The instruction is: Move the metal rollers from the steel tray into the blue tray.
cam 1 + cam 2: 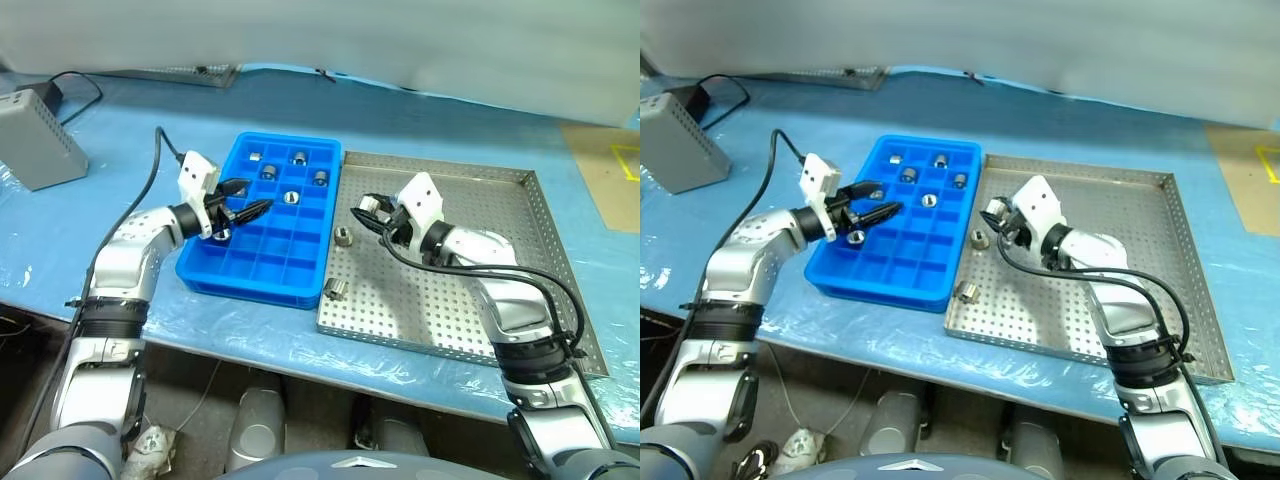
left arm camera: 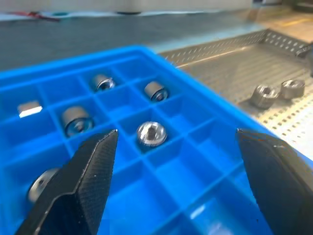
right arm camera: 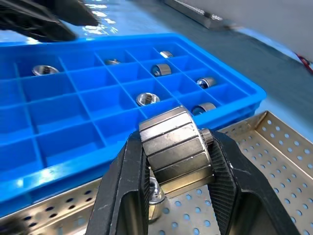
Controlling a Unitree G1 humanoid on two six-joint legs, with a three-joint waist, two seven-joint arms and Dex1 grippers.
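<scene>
Head camera, blue tray: the blue tray [image 1: 262, 275] sits just left of the steel tray [image 1: 520, 260], rims side by side, and seven metal rollers [image 1: 291, 197] are already in its compartments, most in the far rows, one near the left edge by the fingers.
Head camera, steel tray: three rollers lie loose on the perforated sheet, one [image 1: 342, 236] close to the blue tray's wall, another [image 1: 335, 290] near the front left corner.
Head camera, left gripper: the left gripper [image 1: 238, 202] hovers over the blue tray's left side, jaws spread apart, nothing between them.
Head camera, right gripper: the right gripper [image 1: 370, 212] hangs over the steel tray's left part, near the dividing rims.
Left wrist, tool: both black fingers [image 2: 85, 181] stand wide apart and empty, looking across the grid at several shiny rollers [image 2: 151, 133] in the cells.
Left wrist, beyond: two rollers rest on the steel sheet past the blue wall.
Right wrist, grip: the jaws are clamped on a roller [image 3: 176, 145], pads against its flat ends, axis running from jaw to jaw.
Right wrist, target: open cells lie straight ahead, and the near rows look free.
Handling: these look solid and dense for their size, rigid, and smooth enough to roll or squirt out of a loose pinch.
Where to hold: across the curved side, at mid-length; a grip near an end could tip it.
Risk: dropped from height, one could bounce out of a shallow cell, so a low release seems wise.
</scene>
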